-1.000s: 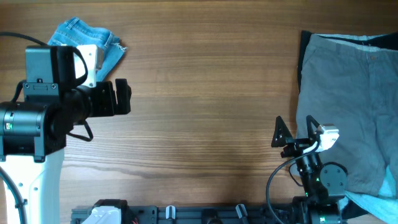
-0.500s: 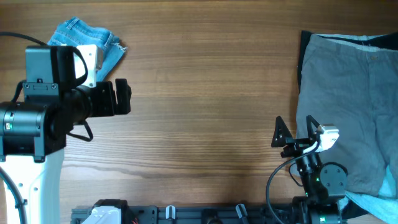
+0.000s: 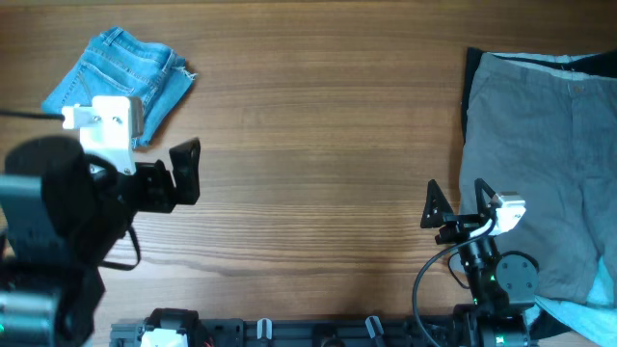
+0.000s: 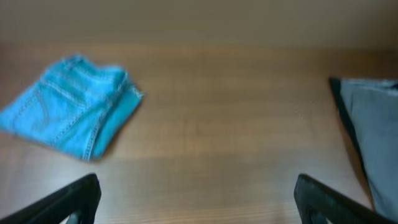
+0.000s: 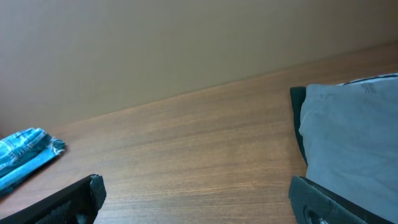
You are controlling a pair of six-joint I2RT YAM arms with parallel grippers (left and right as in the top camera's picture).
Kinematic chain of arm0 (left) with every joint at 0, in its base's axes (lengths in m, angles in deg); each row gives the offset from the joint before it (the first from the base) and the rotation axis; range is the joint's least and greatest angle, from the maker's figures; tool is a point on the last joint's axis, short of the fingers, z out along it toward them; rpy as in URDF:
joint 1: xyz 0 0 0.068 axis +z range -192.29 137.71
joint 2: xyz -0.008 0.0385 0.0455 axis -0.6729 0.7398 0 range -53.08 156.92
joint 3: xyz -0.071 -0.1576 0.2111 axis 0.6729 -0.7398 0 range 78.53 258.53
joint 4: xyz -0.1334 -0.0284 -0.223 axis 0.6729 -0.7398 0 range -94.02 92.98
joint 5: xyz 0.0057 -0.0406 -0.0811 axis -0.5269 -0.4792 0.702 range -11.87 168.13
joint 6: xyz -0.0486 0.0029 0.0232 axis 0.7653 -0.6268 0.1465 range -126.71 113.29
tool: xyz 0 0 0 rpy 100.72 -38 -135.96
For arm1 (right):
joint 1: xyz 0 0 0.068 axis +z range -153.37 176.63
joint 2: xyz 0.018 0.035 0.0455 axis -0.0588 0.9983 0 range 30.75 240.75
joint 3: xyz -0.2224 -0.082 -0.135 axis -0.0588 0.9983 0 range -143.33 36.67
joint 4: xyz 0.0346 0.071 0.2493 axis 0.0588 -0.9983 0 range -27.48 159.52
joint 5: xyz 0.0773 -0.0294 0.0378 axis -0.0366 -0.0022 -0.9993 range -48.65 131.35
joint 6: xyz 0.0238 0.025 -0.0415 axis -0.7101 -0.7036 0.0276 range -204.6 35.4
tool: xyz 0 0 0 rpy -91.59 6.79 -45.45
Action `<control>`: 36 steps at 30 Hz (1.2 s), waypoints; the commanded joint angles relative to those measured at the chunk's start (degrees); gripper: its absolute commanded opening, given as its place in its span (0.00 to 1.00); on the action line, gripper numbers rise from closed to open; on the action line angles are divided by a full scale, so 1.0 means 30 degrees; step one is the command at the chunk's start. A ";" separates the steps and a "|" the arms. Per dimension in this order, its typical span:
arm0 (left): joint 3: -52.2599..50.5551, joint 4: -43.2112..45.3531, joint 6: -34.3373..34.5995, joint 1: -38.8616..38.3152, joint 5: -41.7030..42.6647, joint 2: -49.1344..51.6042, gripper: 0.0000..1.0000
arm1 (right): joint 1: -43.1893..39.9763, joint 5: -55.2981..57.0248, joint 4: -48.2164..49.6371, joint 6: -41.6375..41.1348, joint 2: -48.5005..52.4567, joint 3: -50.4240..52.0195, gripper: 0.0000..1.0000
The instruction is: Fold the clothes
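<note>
Left gripper [image 4: 196, 186] wide and empty, now raised a little, uncovering more of the jeans [image 3: 116, 69] folded at the far-left corner. Right gripper [image 5: 193, 190] wide too, unmoved. Likely finished with this pair; grey shorts [image 3: 540, 145] perhaps next.

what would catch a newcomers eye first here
The bright blue jeans, folded small at the far left corner of the table, stand out against the brown wood. Next comes the large grey garment spread along the right edge. The left gripper and right gripper hang open and empty nearer the front.
</note>
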 commanded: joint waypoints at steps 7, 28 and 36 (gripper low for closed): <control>-1.2138 0.9828 0.0000 -0.0619 0.0124 -0.6288 1.00 | -0.0095 -0.0146 0.0117 -0.0262 -0.0299 -0.0073 1.00; -2.5288 1.6677 0.0131 -0.0401 0.0539 -1.7347 1.00 | -0.0095 -0.0153 0.0109 -0.0255 -0.0299 -0.0073 1.00; -2.7110 1.8965 0.0138 -0.0401 0.0991 -1.7347 1.00 | -0.0095 -0.0146 0.0102 -0.0255 -0.0226 -0.0073 1.00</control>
